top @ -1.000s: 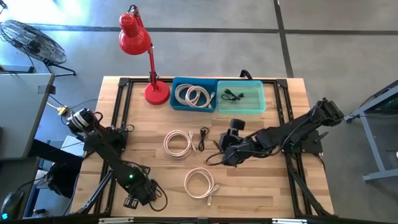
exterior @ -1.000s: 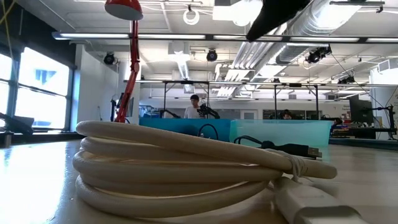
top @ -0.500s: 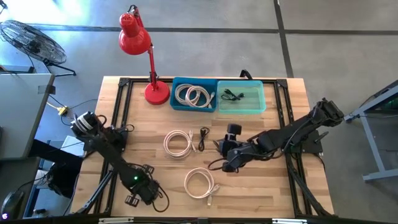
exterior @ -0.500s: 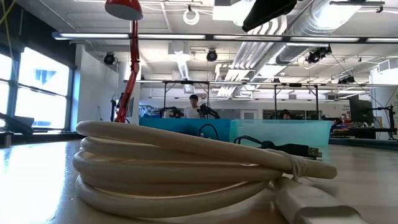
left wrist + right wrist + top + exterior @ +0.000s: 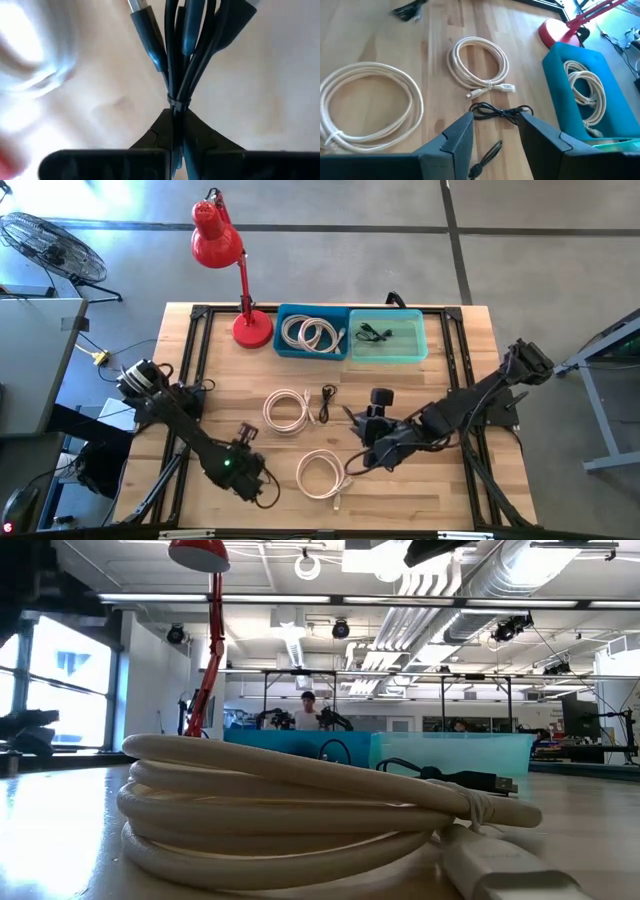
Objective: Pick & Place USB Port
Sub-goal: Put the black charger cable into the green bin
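- Nearest the front edge of the wooden table, one white cable coil fills the low view; only the high view shows the left gripper just beside it.
- The left wrist view alone reveals that gripper's fingers pinched shut on a tied black USB cable bundle.
- Mid-table, the right gripper hovers half open and empty over a second black cable, beside a second white coil.
- Farthest back: two bins, blue bin holding a third white coil, teal bin holding a third black cable, and one red lamp.
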You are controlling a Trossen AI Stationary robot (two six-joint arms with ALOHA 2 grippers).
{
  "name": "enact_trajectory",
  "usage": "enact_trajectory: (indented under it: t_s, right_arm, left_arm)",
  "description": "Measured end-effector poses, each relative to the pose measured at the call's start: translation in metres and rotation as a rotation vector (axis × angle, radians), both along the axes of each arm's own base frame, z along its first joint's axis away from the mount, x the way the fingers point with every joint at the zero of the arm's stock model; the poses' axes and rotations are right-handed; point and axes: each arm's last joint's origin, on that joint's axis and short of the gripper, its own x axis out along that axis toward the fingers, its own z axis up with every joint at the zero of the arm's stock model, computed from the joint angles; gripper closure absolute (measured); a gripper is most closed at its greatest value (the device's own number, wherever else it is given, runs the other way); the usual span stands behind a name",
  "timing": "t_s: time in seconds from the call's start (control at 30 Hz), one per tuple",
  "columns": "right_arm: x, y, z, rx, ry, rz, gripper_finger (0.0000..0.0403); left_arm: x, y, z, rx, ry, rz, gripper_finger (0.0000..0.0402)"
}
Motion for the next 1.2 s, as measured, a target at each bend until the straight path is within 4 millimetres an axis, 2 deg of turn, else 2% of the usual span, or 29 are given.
enact_trajectory:
  t_s: [0.17, 0.37, 0.57, 0.73, 0.93, 1.2]
  right_arm:
    - [-0.004, 0.007, 0.001, -0.017, -0.028, -0.015, 0.0254]
    - [-0.012, 0.018, 0.003, -0.101, -0.085, -0.045, 0.0254]
    - [-0.024, 0.032, 0.007, -0.262, -0.183, -0.102, 0.0254]
    - [-0.034, 0.047, 0.013, -0.342, -0.270, -0.119, 0.0254]
    - [-0.044, 0.065, 0.020, -0.387, -0.338, -0.099, 0.0254]
    - [-0.057, 0.082, 0.027, -0.440, -0.394, -0.093, 0.0254]
  left_arm:
    - [0.020, 0.006, 0.047, 0.222, -0.154, -0.095, 0.0392]
    - [0.053, -0.004, 0.113, 0.481, -0.507, -0.326, 0.0392]
    - [0.079, 0.002, 0.164, 0.556, -0.641, -0.405, 0.0392]
    - [0.101, 0.019, 0.188, 0.500, -0.687, -0.467, 0.0392]
    - [0.130, 0.046, 0.205, 0.391, -0.778, -0.606, 0.0392]
    - [0.151, 0.099, 0.220, 0.257, -0.904, -0.679, 0.0392]
